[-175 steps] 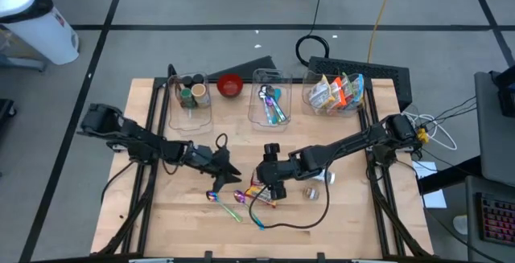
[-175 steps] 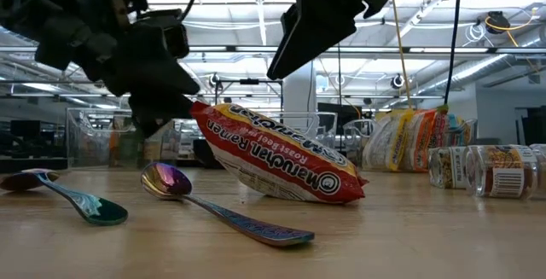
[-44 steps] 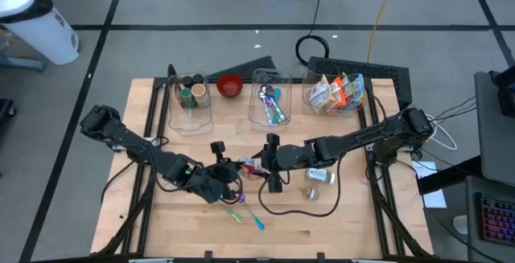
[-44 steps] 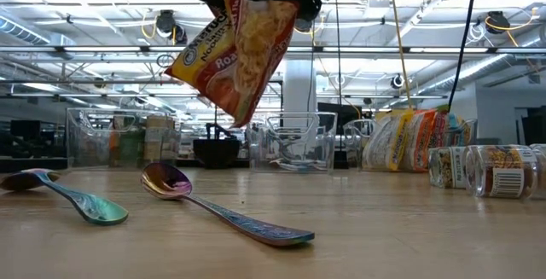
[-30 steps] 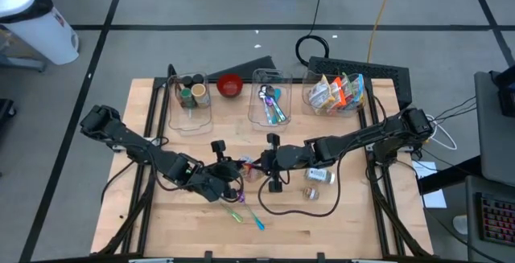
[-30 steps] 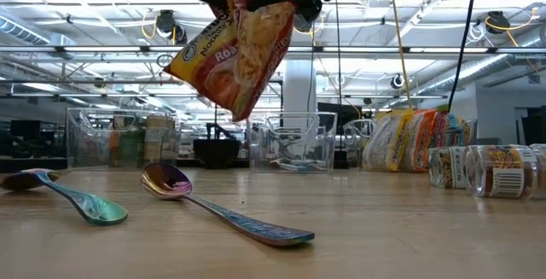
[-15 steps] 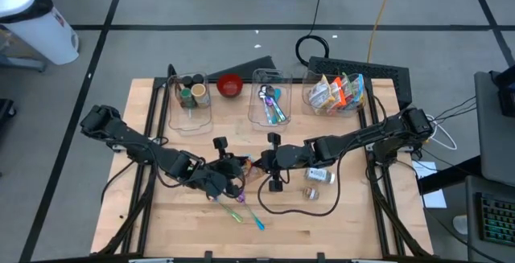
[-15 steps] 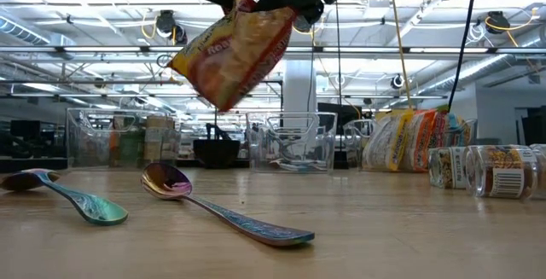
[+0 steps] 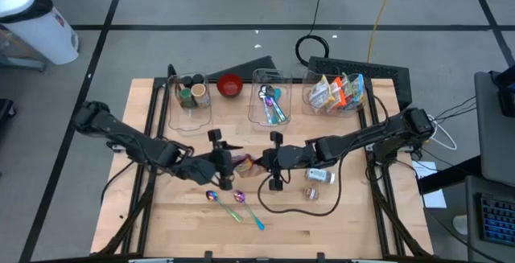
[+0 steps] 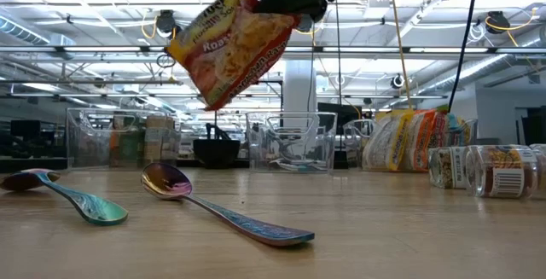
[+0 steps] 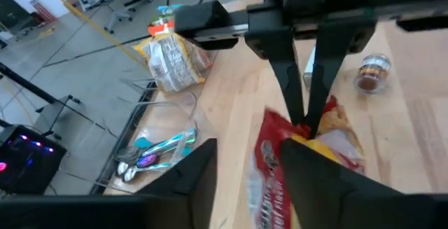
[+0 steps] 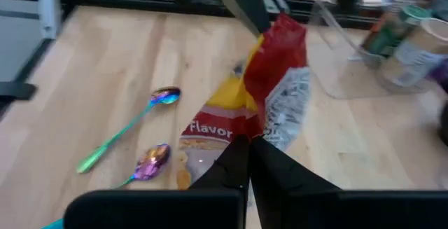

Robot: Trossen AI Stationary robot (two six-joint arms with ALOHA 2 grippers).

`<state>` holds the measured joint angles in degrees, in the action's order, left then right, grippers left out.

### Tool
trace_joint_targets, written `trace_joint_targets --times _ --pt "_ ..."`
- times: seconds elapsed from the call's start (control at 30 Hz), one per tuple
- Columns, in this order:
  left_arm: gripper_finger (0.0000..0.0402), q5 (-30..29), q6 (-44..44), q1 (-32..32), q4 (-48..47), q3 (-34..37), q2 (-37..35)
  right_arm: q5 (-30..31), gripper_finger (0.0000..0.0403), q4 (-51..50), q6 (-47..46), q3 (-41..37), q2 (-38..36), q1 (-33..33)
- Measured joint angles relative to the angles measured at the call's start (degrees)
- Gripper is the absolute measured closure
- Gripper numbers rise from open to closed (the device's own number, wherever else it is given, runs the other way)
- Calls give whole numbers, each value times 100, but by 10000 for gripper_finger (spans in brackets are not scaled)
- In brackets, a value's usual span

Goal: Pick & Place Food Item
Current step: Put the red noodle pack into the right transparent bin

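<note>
The food item is a red and yellow ramen packet (image 10: 230, 44), held in the air above the table's middle (image 9: 245, 164). My right gripper (image 12: 248, 141) is shut on it, coming from the table's right (image 9: 259, 162). My left gripper (image 11: 245, 176) is open on the packet's other side (image 9: 229, 160). Its fingers stand on either side of the packet's red edge (image 11: 266, 162). My right gripper pinches the packet's upper edge (image 12: 253, 132) between its two shut fingers, coming slanted down from the table's right. The packet hangs tilted below the fingers (image 10: 286, 2), clear of the table. My left gripper: I cannot tell whether its open fingers touch the packet.
Two iridescent spoons (image 10: 222, 211) (image 10: 77, 198) lie on the table under and near the packet. Two small jars (image 9: 319, 175) lie to the right. Along the far edge stand clear bins (image 9: 191, 94) (image 9: 270, 102) (image 9: 334, 94) and a red bowl (image 9: 230, 85).
My left gripper has opened, let go of the packet and risen, drawing a little toward the far edge. The packet has swung to a new tilt; its upper edge is now in my right gripper, which has shut and risen.
</note>
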<state>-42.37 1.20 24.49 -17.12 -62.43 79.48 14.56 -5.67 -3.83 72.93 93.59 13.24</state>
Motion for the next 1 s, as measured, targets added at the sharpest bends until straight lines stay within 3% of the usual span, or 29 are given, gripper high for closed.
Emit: trace_joint_targets --times 0.23,0.53,0.67,0.87,1.0 --pt "197 46 60 199 -310 0 -715 268 403 -449 -153 -5 -390 -2" --pt "192 39 762 440 -1323 0 -1507 1362 403 -560 -352 6 -1021 -5" --pt "192 9 1373 525 -2045 0 -1832 2129 403 -748 -440 6 -1339 -23" --pt "192 -28 2112 653 -2604 0 -1920 3757 403 -978 -453 6 -1829 -216" --pt "192 -330 2146 836 -2573 71 -1764 4268 403 -1196 -456 6 -2069 -490"
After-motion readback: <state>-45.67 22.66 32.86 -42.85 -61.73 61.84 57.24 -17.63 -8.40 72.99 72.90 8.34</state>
